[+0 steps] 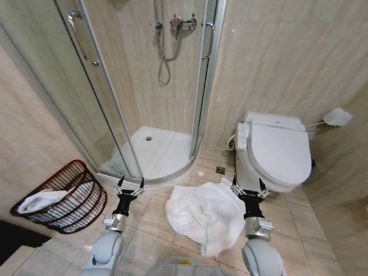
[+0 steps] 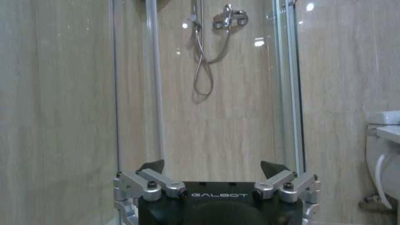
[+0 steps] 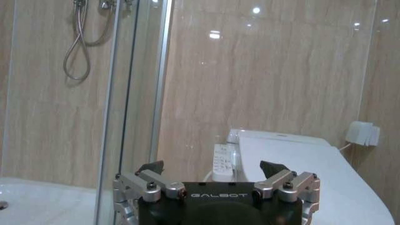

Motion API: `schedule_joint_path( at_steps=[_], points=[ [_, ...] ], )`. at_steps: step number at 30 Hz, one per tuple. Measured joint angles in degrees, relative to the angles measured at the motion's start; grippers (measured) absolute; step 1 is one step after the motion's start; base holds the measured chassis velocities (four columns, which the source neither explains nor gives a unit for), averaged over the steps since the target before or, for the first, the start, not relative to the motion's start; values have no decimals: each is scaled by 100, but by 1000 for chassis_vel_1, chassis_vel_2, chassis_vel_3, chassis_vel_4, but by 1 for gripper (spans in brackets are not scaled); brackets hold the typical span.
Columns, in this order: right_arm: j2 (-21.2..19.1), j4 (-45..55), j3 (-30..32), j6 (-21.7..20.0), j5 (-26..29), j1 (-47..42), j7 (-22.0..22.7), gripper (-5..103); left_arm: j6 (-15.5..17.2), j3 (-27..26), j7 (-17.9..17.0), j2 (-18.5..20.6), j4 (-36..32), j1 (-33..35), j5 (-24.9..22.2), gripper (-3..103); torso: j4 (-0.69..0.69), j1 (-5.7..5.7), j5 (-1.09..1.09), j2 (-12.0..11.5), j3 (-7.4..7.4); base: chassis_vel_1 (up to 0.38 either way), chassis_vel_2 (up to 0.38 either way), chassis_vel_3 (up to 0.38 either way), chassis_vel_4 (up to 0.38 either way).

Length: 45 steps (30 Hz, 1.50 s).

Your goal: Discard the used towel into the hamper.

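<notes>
A crumpled white towel [image 1: 204, 215] lies on the tiled floor between my two arms, in front of the toilet. The hamper [image 1: 64, 198], a dark reddish-brown openwork basket, leans tilted against the left wall with white cloth inside it. My left gripper [image 1: 131, 187] is open, held up over the floor between the hamper and the towel, holding nothing. My right gripper [image 1: 248, 188] is open above the towel's right edge, also holding nothing. Each wrist view shows its own open fingers, the left gripper [image 2: 214, 169] facing the shower and the right gripper [image 3: 212, 169] facing the toilet.
A glass shower enclosure [image 1: 154, 150] with a white tray stands straight ahead. The white toilet [image 1: 278, 150] with closed lid sits at the right by the wall. A floor drain [image 1: 221, 170] lies between them. Tiled walls close in on both sides.
</notes>
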Motion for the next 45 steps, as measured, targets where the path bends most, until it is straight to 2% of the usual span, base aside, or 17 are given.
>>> schedule_joint_path(
  at_steps=[24, 45],
  points=[
    [-47, -158, 82, 157, 110, -60, -14, 100, -69, -7, 20, -36, 141, 26, 104, 100, 0, -230, 0, -594, -363, 0, 0, 0, 0],
    [-29, -312, 130, 127, 214, 62, -18, 100, -2, -5, 24, 4, 183, -100, 98, 100, 0, -370, 0, -1056, -685, 0, 0, 0, 0]
  ],
)
